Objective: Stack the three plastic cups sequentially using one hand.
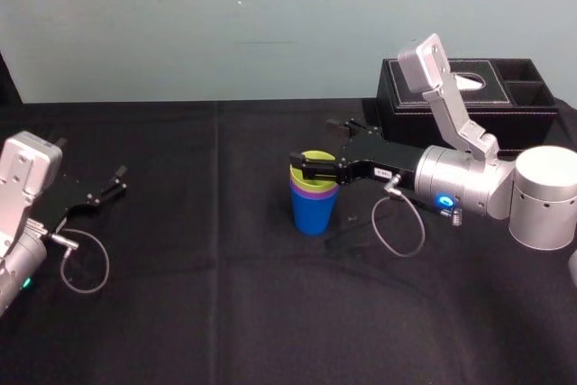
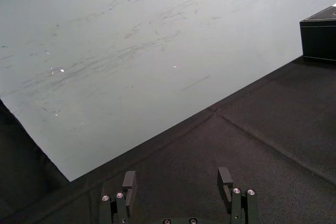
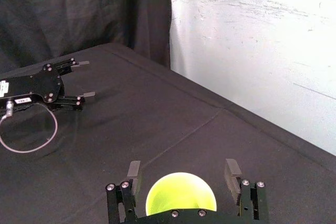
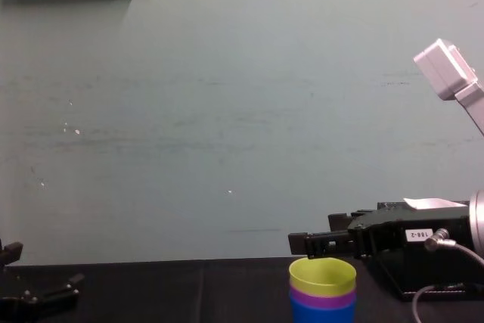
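Observation:
The three plastic cups stand nested in one stack at the table's middle: the blue cup (image 1: 313, 215) at the bottom, the purple cup (image 1: 313, 192) inside it, the yellow-green cup (image 1: 316, 160) on top. My right gripper (image 1: 313, 146), the hand with the white label and grey cable, reaches in from the right at the height of the top cup's rim. In the right wrist view its fingers (image 3: 231, 170) stand open on either side of the yellow-green cup (image 3: 181, 199), with gaps on both sides. My left gripper (image 1: 120, 179) rests parked at the table's left, open and holding nothing.
A black tissue box (image 1: 469, 96) stands at the back right, behind my right arm. A black cloth (image 1: 225, 295) covers the table, and a pale wall rises behind it. The right gripper's grey cable (image 1: 397, 227) loops down beside the stack.

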Robot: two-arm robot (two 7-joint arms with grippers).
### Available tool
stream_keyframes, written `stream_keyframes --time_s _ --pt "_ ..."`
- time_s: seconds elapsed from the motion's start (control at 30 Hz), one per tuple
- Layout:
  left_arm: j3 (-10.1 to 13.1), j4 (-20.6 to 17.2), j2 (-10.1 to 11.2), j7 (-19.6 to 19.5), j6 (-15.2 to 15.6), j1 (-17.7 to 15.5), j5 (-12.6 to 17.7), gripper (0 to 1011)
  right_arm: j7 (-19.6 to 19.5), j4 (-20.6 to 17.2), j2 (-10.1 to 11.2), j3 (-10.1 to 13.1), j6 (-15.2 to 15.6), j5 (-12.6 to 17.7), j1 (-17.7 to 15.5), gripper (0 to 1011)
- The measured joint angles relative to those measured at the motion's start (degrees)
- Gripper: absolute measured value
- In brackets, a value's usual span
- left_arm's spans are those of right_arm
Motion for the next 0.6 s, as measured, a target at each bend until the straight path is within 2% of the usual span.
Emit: stream_keyframes --time_s 0.27,0.6 --pt "0.00 0.00 0.00 0.00 0.00 0.00 0.00 1011 -1.13 -2.07 0.74 0.20 -1.49 -1.13 -1.89 1004" --pt "0.00 0.00 0.00 0.00 0.00 0.00 0.00 1012 -4.52 -7.27 3.95 5.27 -5.12 -0.35 -9.04 1004"
